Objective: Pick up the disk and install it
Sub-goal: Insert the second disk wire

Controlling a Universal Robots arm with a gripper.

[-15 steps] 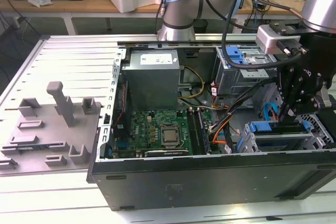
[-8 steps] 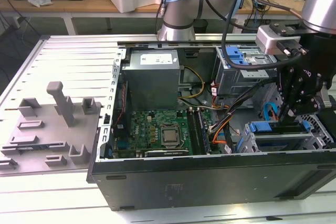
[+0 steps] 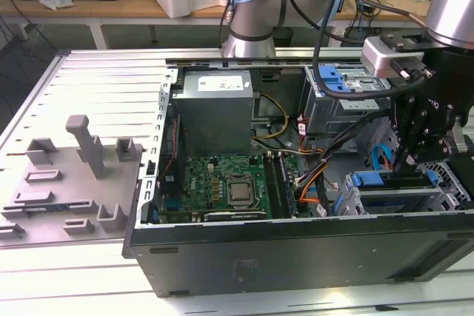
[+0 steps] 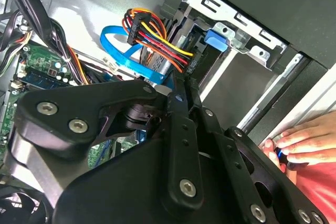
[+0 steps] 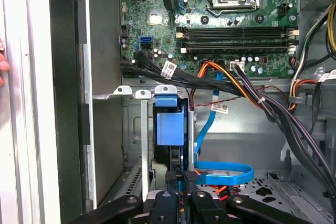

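The disk (image 5: pixel 170 124) stands on edge in its bright blue carrier inside the metal drive cage (image 5: pixel 134 129), in the case's corner beside the motherboard. My gripper (image 5: pixel 179 178) is directly over it, and its black fingers (image 5: pixel 167 176) are closed on the carrier's upper edge. In the exterior view the gripper (image 3: pixel 409 164) reaches down onto the blue carrier (image 3: pixel 391 180) in the cage (image 3: pixel 444 201) at the lower right of the open case. In the second wrist view the gripper (image 4: pixel 181 90) has its two fingers pressed close together, with a sliver of blue between them.
Bundled cables (image 5: pixel 247 90) and a blue data cable (image 5: pixel 226 171) run close beside the cage. The motherboard (image 3: pixel 222 183), power supply (image 3: pixel 215 105) and an upper bay with a blue latch (image 3: pixel 333 79) sit inside the case. A person's hands are beyond the case edge. A grey fixture (image 3: pixel 74 175) lies at the exterior view's left.
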